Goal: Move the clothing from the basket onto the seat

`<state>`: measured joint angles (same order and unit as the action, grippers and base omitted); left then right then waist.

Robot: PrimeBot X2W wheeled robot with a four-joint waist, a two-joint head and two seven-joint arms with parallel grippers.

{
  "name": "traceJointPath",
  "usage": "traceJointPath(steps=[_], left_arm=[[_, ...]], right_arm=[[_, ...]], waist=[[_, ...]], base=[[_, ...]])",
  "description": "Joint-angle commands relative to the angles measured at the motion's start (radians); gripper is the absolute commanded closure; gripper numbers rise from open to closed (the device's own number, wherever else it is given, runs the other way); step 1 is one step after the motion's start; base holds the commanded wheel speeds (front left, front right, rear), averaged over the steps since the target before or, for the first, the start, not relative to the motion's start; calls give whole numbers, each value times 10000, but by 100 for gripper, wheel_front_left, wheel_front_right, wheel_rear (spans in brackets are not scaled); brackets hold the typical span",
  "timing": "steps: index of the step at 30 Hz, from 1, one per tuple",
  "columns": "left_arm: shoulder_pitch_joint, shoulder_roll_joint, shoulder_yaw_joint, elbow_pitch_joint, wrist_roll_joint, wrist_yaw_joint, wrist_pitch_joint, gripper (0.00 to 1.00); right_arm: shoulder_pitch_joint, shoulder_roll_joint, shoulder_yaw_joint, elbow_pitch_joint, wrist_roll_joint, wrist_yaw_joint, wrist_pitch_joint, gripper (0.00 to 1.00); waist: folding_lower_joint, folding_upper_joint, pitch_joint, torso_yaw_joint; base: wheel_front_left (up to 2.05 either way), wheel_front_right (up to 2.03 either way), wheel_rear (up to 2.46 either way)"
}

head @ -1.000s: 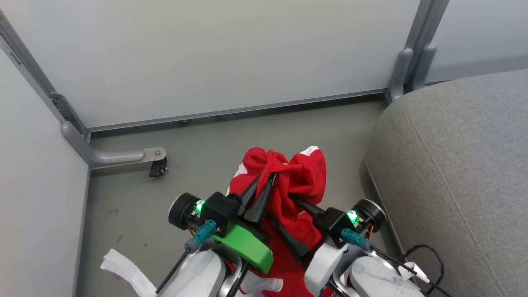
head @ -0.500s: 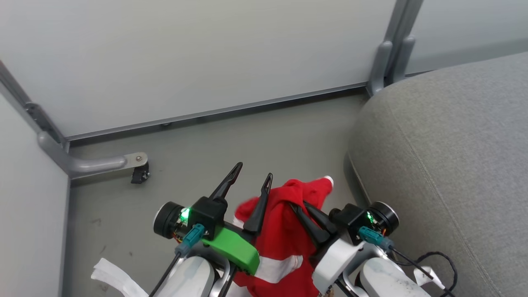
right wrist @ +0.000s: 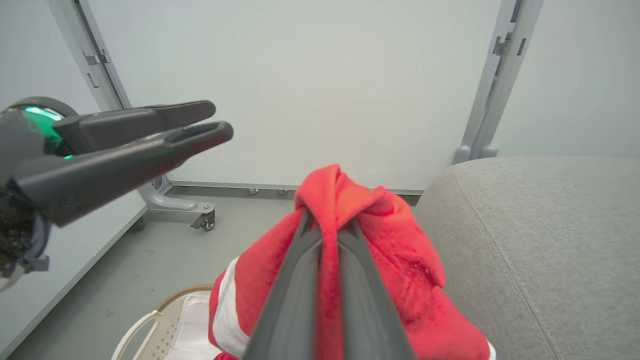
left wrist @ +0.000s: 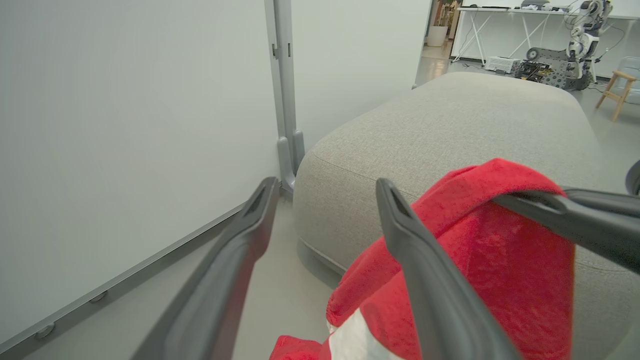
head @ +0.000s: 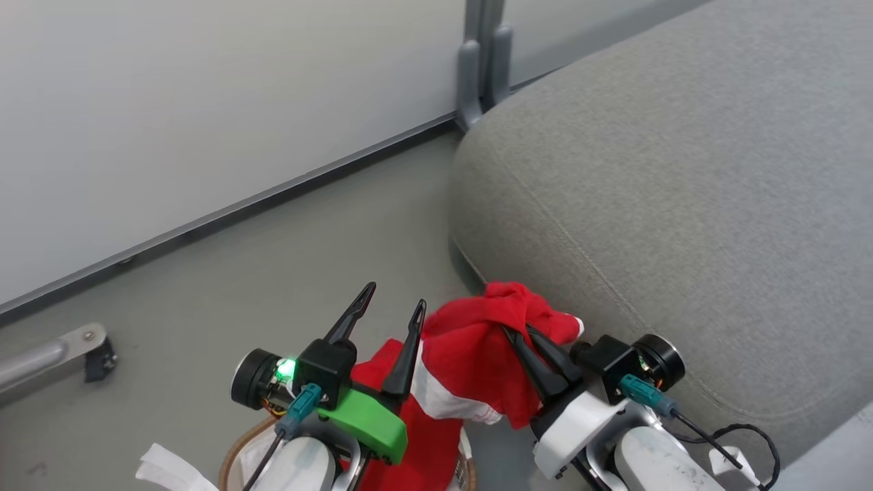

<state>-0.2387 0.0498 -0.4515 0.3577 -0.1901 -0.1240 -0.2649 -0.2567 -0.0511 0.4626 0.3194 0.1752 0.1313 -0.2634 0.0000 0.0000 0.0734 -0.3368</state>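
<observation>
Grey floor (head: 293, 252) runs between white panels (head: 204, 102) on the far left and the seat (head: 682, 170) on the right. The seat's rounded corner comes close to a grey post (head: 484, 61) where two panels meet. At the left, a panel's metal foot with a dark caster (head: 99, 354) stands on the floor.

The right gripper (head: 520, 332) is clamped on the clothing (head: 470, 354). Its two fingers are pressed together with a fold of red fabric rising between them, seen plainly in the right wrist view (right wrist: 327, 220). The held bunch sits up off the floor, just beside the seat's near left edge; whether it touches the upholstery cannot be told. Below the bunch the garment shows a white stripe, and its lower part hangs over the basket (head: 230, 447). The basket stands near the robot, under the arms, with its brown rim and white liner in sight.

The left gripper (head: 395, 294) is to the left of the clothing, its fingers spread apart with nothing between them. Its right finger lies along the red fabric's left side.
</observation>
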Motion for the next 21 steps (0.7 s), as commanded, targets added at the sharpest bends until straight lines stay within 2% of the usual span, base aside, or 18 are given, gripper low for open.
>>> traceJointPath(steps=[1,6,10,17,21], left_arm=[[138,57,67,-11,98,-40,7,0],[-55,139,-229,-19,279,-74,9,0],[-302,406,-643,-47,130,-81,9,0],[-436,1093,-788,-250,58,-79,9,0],[-646,1464,-925,-459,186,-80,7,0]], right_arm=[[23,-11,-80,-44,-117,-10,-19,100],[-504,-57,-653,-219,-635,-10,-19,100],[-1296,-431,-1066,-494,-1078,-10,-19,100],[-3513,-1511,-1502,-307,-1642,-10,-19,100],[-4874,-2225,-2326,131,-1880,-10,-19,100]], waist=[[0,0,379,-1636],[0,0,779,-2031],[0,0,1244,-2123],[0,0,2331,-2177],[0,0,3155,-1841]], base=[[0,0,0],[0,0,0],[0,0,0],[0,0,0],[0,0,0]])
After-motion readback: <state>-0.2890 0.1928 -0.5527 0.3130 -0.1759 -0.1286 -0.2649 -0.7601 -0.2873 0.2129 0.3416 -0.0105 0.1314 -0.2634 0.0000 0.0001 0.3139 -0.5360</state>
